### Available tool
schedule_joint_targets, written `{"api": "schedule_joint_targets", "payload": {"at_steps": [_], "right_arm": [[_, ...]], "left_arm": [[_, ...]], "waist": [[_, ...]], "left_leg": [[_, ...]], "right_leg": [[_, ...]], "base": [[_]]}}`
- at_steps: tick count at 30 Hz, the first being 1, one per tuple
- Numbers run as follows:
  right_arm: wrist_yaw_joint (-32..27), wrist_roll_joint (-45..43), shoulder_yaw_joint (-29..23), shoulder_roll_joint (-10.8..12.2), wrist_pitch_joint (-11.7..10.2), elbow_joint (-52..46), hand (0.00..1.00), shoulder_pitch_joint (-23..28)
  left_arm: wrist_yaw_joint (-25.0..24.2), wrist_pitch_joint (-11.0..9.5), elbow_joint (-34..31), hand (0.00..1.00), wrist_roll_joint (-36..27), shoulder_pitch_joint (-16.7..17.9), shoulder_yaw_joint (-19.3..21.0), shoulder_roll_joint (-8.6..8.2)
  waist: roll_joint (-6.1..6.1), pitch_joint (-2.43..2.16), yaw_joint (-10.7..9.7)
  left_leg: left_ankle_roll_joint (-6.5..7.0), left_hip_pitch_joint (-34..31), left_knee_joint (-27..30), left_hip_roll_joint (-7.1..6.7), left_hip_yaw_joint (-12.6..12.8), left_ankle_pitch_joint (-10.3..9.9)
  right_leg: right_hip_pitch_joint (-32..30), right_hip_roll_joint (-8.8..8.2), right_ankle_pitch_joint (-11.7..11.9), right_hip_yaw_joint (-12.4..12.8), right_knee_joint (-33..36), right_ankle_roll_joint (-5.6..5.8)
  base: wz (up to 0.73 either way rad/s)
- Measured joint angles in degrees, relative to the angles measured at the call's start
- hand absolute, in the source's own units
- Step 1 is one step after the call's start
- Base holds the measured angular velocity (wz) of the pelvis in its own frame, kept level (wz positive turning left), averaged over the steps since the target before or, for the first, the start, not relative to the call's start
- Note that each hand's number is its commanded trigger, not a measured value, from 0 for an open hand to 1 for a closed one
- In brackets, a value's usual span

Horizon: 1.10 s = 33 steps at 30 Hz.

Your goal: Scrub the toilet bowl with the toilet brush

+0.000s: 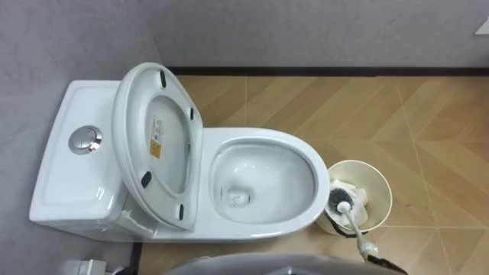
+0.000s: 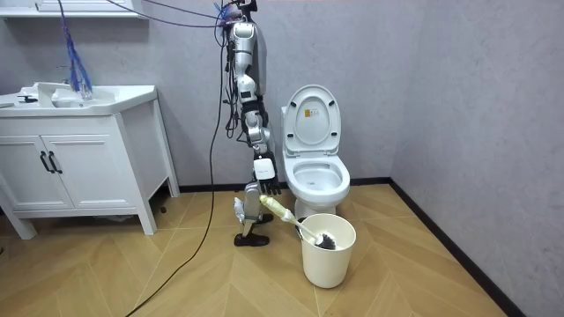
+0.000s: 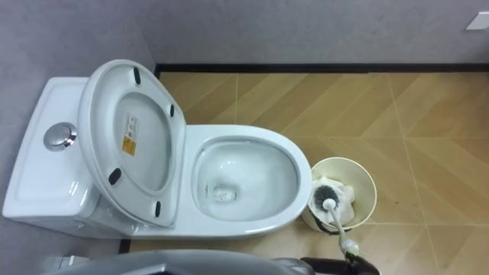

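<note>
Toilet brush (image 1: 341, 201) head sits in bucket (image 1: 376, 179) — right hand (image 2: 267, 188) open by its handle; grip it, lift clear of rim, then swing over toilet bowl (image 1: 306, 149).

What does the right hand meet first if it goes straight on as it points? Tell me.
Probably the toilet brush's handle. The brush leans in the bucket by itself, with the bristles already inside. The exact line is hard to judge in depth.
</note>
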Motion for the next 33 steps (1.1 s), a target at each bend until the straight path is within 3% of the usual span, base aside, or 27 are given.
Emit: {"api": "schedule_joint_targets", "payload": {"at_steps": [17,26,33], "right_arm": [[-5.4,-10.0,4.1,0.3,-1.6,-2.3,0.00,-1.1],[-13.0,-15.3,4.0,0.6,-4.3,-7.5,0.00,-1.2],[-18.7,-17.2,3.9,0.3,-5.4,-7.4,0.00,-2.1]], "left_arm": [[4.2,-3.2,0.0,0.00,-2.6,-0.3,-0.5,-0.01],[7.4,-6.7,0.0,0.00,-3.9,-0.6,-0.4,-0.11],[7.5,-7.7,0.0,0.00,-8.8,-0.8,-0.4,-0.01]], "waist": [[-0.28,-0.13,0.3],[-0.44,-0.12,0.6],[-0.48,-0.21,1.6]], "left_leg": [[0.01,-0.1,-0.1,0.00,0.2,0.0],[0.01,-0.5,0.1,0.02,0.1,0.0],[0.05,-1.6,0.2,0.00,0.1,0.1]], "right_leg": [[-0.3,0.07,0.0,-0.1,0.3,0.01],[-0.7,0.00,0.0,-0.4,0.3,0.02],[-1.7,-0.09,0.0,-0.4,0.4,0.01]], "base": [[0.00],[0.00],[0.01]]}}
